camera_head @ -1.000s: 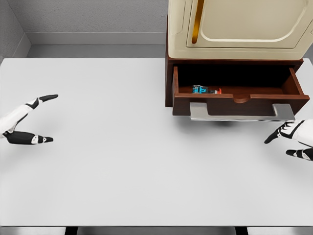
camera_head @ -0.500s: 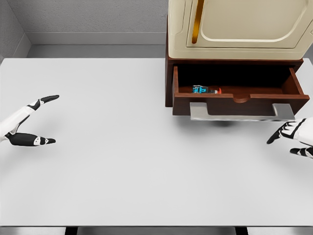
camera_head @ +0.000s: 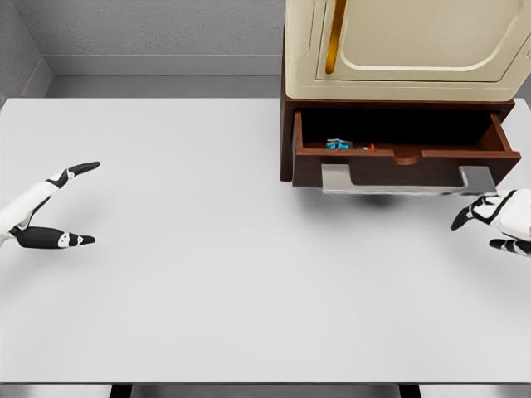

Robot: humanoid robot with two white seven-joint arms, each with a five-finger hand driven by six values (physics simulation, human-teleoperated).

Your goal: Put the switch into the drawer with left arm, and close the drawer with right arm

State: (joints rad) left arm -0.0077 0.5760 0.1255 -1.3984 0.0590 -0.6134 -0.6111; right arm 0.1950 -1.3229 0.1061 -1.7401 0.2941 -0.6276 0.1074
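The switch (camera_head: 339, 145), a small blue and red piece, lies inside the brown drawer (camera_head: 400, 157) near its left end. The drawer stands partly open below a cream cabinet; its silver handle (camera_head: 406, 182) juts out at the front. My right hand (camera_head: 492, 222) is at the right edge, just below the handle's right end, fingers spread and holding nothing. At the far left, well away from the drawer, my left hand (camera_head: 62, 203) hovers over the table open and empty, thumb and forefinger apart.
The cream cabinet (camera_head: 406, 41) sits on top of the drawer unit at the back right. The white table (camera_head: 207, 274) stretches between both hands. A grey wall runs along the back edge.
The drawer has slid inward, so less of its inside shows. My right hand has moved up and to the right, closer to the handle. The left hand has stayed still.
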